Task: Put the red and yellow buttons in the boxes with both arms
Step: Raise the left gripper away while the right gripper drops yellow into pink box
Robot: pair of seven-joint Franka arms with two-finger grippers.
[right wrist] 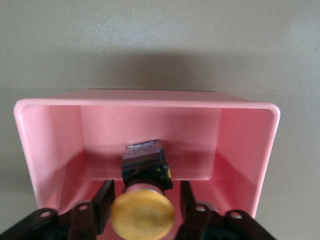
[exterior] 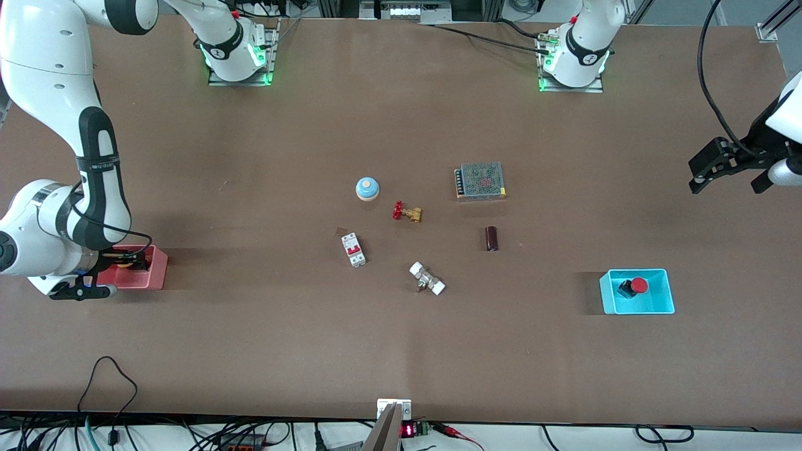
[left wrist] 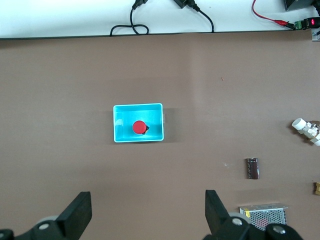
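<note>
Two bins sit on the table [exterior: 401, 351] in the front view: a cyan bin [exterior: 651, 305] at four o'clock holding the red button [exterior: 633, 287], a pink bin [exterior: 156, 266] at nine o'clock under the right gripper [exterior: 128, 258]. The left gripper [exterior: 705, 174] hangs at three o'clock.

Left wrist view: left gripper [left wrist: 148, 216] spread wide above bare table; red button [left wrist: 139, 127] lies in the cyan bin [left wrist: 120, 137].

Right wrist view: right gripper [right wrist: 144, 201] flanks the yellow button [right wrist: 142, 215] inside the pink bin [right wrist: 50, 145]; grip cannot be told.
</note>
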